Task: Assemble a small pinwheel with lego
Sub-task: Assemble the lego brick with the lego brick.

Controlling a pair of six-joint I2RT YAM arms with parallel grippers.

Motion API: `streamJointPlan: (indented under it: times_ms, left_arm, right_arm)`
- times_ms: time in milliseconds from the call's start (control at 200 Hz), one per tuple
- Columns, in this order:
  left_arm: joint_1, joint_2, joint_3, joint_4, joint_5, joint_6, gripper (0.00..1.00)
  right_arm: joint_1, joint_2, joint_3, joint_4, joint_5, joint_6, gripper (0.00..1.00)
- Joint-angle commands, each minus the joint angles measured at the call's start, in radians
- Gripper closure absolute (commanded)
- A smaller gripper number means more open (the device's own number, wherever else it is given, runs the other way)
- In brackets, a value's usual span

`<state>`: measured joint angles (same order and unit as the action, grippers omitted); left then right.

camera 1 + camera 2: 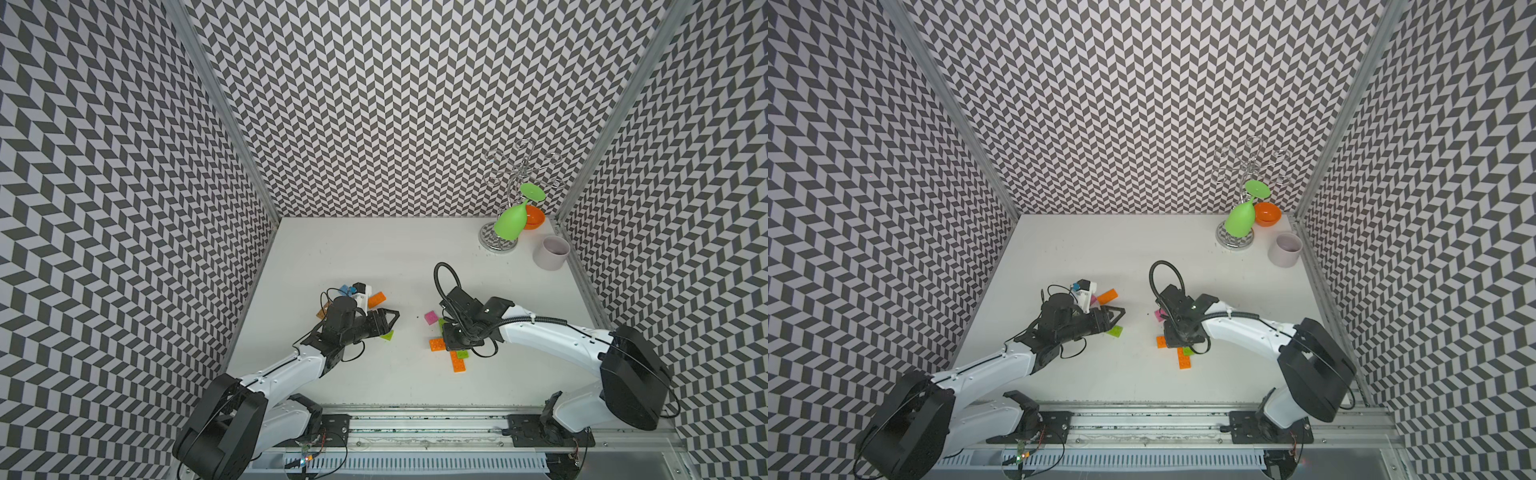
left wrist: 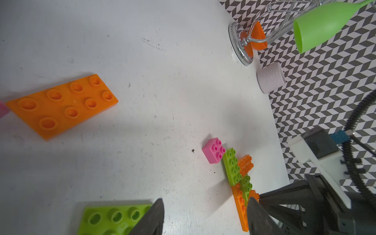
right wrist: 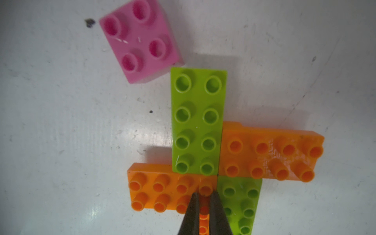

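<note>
The lego pinwheel (image 3: 198,122) lies flat on the white table: two lime green and several orange oblong bricks joined in a cross, part hidden under my right wrist in both top views. My right gripper (image 3: 204,195) points down, shut, its tips on the cross's orange brick (image 3: 162,189). A loose pink square brick (image 1: 431,318) sits just beyond the cross. My left gripper (image 2: 205,215) hangs open with nothing between its fingers, just over a loose lime green brick (image 1: 387,336). A loose orange brick (image 1: 376,299) and a blue brick (image 1: 344,289) lie behind the left wrist.
At the back right stand a wire glass rack holding a green wine glass (image 1: 509,224), an orange bowl (image 1: 534,218) and a pale cup (image 1: 550,252). Patterned walls close the table on three sides. The arm rail runs along the front edge.
</note>
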<state>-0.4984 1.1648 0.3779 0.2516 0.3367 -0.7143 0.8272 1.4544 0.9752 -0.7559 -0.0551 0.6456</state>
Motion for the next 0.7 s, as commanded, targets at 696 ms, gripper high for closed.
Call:
streamJointPlan:
  times_ms: [696]
  left_arm:
    - [0.038, -0.016, -0.019, 0.058, 0.082, -0.004, 0.35]
  right_arm:
    - [0.003, 0.105, -0.015, 0.051, 0.089, 0.022, 0.91]
